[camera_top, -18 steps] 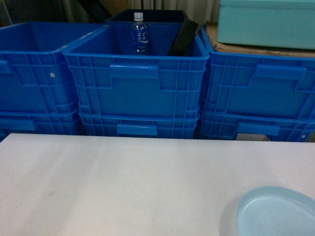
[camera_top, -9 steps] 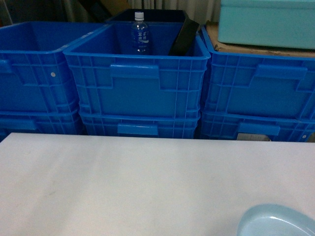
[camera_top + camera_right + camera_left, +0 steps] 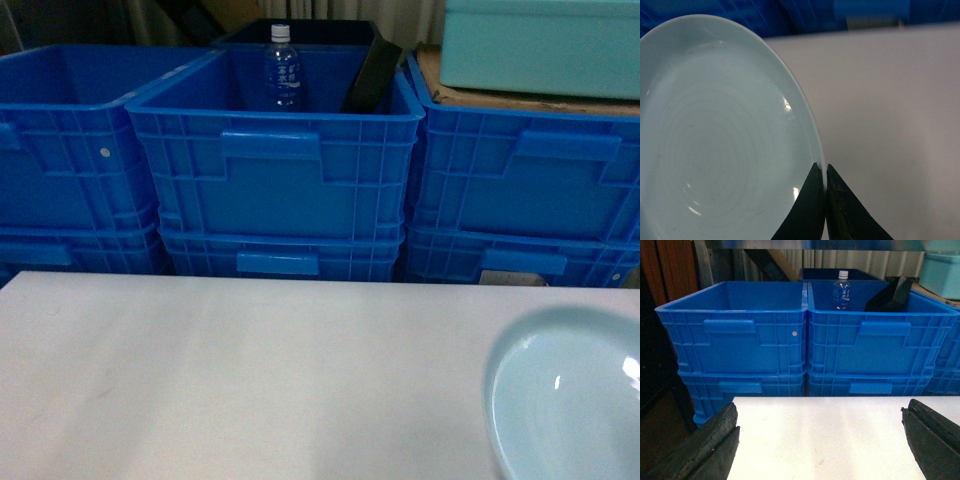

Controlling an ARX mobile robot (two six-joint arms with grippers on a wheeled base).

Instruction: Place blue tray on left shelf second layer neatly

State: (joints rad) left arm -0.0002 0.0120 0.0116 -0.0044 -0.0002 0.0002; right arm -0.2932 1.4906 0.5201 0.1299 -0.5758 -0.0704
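A: I'm seeing dim, bluish light in the head view; the white table point(image 3: 250, 370) is reading grey, brightest toward nine o'clock.

B: I'm catching small glare spots on the blue tray point(image 3: 570, 400), out at three o'clock.

A: In the right wrist view the tray point(image 3: 715, 140) is glinting too, and the right gripper point(image 3: 825, 172) is showing as a soft black shape at six o'clock.

B: I'm finding the left wrist view grainy, the left gripper's fingers point(image 3: 710, 452) blurring at the bottom corners, and deep shadow filling nine o'clock.
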